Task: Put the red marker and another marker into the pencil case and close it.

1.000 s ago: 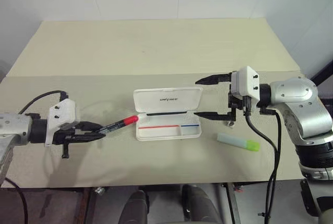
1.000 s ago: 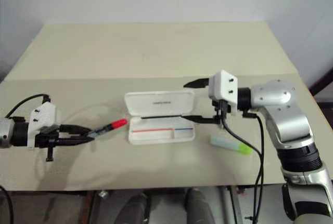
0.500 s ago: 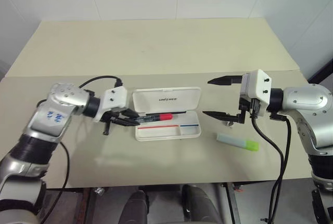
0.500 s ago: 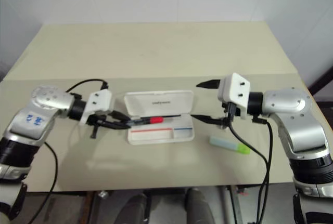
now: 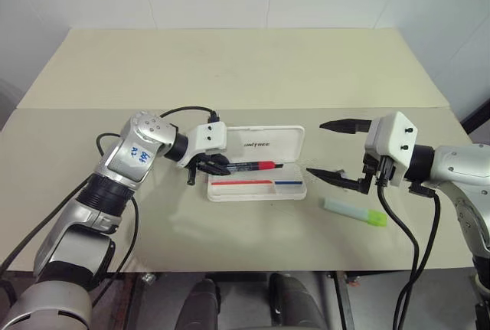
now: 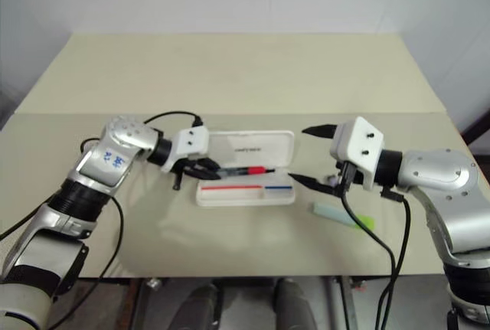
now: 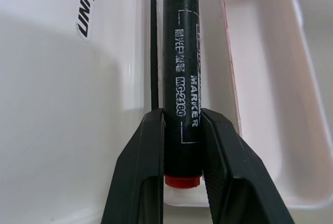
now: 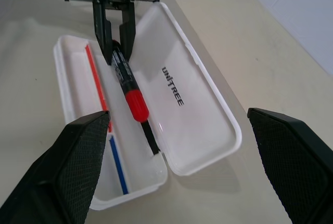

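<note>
At frame centre, left pincer (image 5: 217, 168) grasping black red-capped red marker (image 5: 253, 166) over open white pencil case (image 5: 300, 140), right pincer (image 5: 331, 150) released, mint highlighter (image 5: 351, 211) lower right.

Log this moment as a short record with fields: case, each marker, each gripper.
Case: flat white hard-plastic pencil case, lid open and lying flat on the beige table.
Red marker: slim black-barrelled marker with red cap, lying along the hinge line over the open case, tail end clamped.
Second marker: stubby pale mint highlighter with yellow-green cap, on the table outside the case, to its right.
Left gripper: shut on the red marker, at the case's left end.
Right gripper: open, holding nothing, right of the case, above the highlighter.
</note>
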### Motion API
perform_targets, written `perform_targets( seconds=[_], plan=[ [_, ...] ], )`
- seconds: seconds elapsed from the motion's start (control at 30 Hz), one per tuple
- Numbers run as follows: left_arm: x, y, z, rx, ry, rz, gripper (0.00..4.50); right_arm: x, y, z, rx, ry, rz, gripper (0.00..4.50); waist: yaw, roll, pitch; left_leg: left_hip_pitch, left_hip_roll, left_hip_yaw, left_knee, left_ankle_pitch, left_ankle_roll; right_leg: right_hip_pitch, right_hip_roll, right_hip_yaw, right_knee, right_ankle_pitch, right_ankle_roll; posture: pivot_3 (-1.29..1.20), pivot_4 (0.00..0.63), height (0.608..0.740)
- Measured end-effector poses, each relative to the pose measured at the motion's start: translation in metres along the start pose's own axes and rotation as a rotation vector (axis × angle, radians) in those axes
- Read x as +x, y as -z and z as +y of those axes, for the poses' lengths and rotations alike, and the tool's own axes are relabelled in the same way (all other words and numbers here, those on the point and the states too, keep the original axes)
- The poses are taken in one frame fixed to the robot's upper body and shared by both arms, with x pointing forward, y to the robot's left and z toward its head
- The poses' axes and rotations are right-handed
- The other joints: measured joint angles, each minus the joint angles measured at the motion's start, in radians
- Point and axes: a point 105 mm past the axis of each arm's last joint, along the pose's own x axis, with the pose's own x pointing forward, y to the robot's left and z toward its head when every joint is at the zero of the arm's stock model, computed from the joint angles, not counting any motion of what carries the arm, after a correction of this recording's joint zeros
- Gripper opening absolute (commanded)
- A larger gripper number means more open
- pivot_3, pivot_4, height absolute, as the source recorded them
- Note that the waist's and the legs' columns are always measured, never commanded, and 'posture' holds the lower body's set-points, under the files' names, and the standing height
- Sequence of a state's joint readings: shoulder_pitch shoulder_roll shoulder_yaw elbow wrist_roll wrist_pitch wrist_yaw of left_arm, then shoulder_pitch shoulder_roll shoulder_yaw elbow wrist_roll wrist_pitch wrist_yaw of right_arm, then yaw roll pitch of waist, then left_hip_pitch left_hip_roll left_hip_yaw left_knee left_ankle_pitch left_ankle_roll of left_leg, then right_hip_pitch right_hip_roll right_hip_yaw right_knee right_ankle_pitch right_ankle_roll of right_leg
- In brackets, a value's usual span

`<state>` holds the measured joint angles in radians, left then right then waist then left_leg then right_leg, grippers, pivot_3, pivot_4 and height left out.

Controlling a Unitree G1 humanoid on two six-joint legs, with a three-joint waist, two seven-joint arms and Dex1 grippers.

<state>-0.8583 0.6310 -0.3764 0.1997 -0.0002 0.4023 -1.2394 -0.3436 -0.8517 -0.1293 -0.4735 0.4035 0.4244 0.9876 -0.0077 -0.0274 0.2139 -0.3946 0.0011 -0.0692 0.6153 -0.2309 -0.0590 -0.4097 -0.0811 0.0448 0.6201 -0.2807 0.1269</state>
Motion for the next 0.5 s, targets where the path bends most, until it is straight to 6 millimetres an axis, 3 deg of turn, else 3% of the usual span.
perform_targets(
  seconds=[0.5],
  plan=[
    [0.008,-0.011,-0.011,0.034,0.013,-0.038,0.61,0.002,-0.002,-0.001,0.004,0.01,-0.007,4.5,0.009,0.0,0.0,-0.001,0.0,0.0,0.001,0.0,0.0,0.0,0.0,0.0,-0.001,0.001,0.001,0.0,0.15,0.74]
  ],
)
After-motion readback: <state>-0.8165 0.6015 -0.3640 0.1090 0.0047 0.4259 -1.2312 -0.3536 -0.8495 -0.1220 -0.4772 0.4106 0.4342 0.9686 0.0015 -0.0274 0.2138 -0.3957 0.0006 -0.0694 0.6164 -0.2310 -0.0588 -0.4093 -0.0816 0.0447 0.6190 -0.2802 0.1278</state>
